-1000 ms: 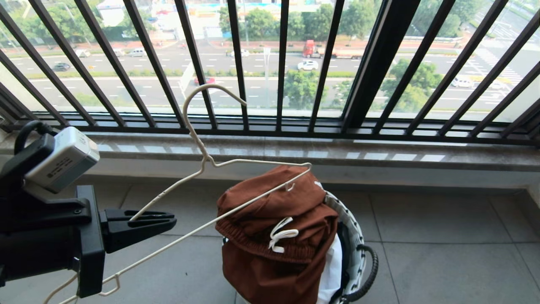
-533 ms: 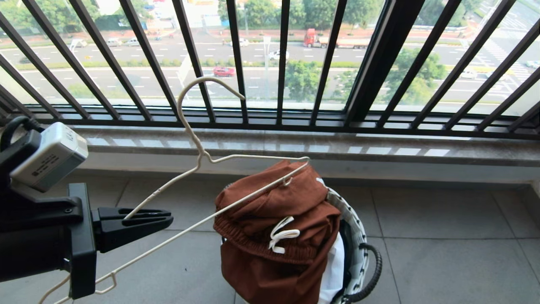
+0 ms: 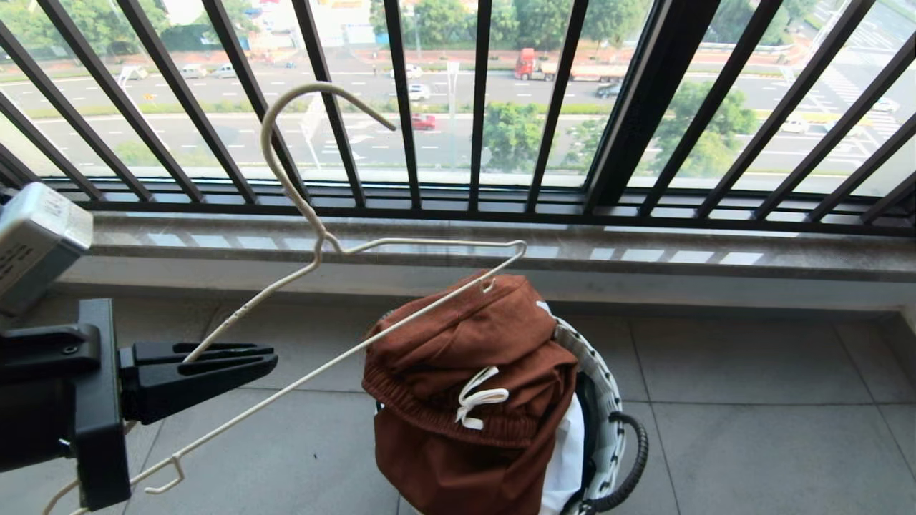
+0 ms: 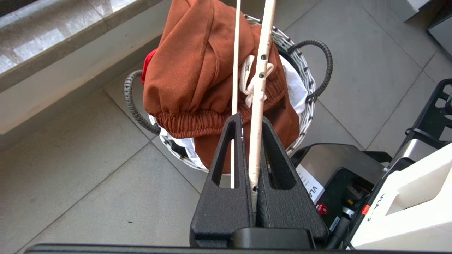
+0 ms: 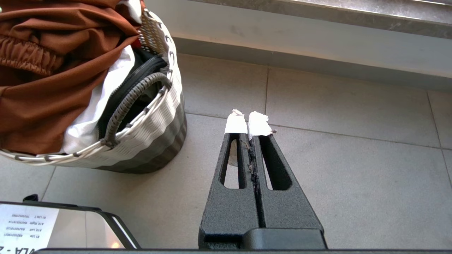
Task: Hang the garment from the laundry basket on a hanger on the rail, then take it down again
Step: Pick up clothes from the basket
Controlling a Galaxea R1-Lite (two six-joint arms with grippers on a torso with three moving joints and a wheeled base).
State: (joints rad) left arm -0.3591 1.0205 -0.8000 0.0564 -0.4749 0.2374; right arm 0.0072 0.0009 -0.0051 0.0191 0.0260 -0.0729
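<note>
Left gripper (image 3: 266,360) clamped on hanger (image 3: 315,261) at one sloped shoulder wire, jaws pinched tight, wire running straight out between fingers (image 4: 243,141) in left wrist view. Hook up against black railing (image 3: 401,107), far tip right at top fold of shorts (image 3: 469,386); touching or just clear, cannot tell. Shorts heaped over basket (image 3: 608,422) on floor tiles (image 3: 751,443), waistband and white drawstring (image 3: 479,397) facing camera, white cloth under them. Right gripper (image 5: 249,121) fully shut, empty, low over tiles beside basket. Rail not in view. Probably hanger being readied for loading: best to keep pinch firm so wire can't swivel, hold far arm level with waistband opening, feed tip in rather than snag small upturned end hook on fabric, likely need right gripper to lift or spread waistband. Count: one hanger, one shorts, one basket with two loop handles, two grippers, one busy
</note>
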